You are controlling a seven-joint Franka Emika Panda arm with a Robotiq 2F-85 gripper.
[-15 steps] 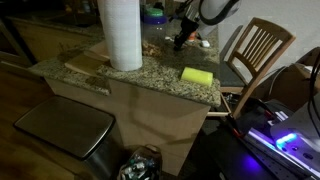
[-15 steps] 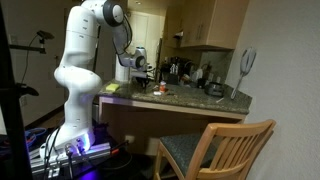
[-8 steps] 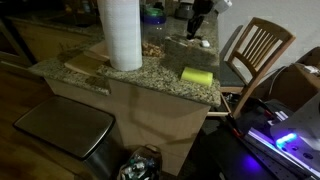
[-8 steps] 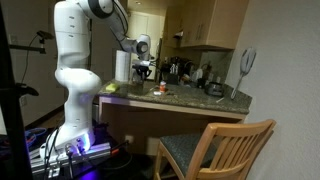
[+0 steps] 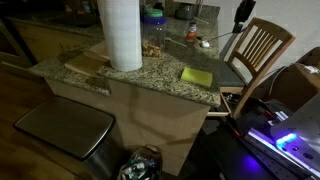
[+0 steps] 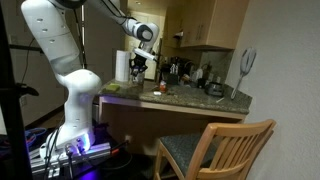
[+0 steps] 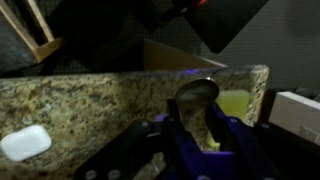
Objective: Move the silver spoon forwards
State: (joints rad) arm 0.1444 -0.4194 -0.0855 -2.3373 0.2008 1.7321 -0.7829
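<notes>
1. One task item being held aloft: the silver spoon (image 7: 197,90), poking bowl-first beyond the gripper (image 7: 198,122), clear of the granite counter (image 7: 90,105).
2. Pinching the bowl between parted fingers, judging from the wrist view; gripping low, probably guarding against a slip.
3. Hanging high over the counter's far end in an exterior view, likely allowing room to pass above clutter.
4. Lying untouched on the counter: yellow sponge (image 5: 197,75), paper towel roll (image 5: 122,32), small white oval object (image 7: 25,143).
5. Awaiting, by estimate: lowering farther forward, then releasing.
</notes>
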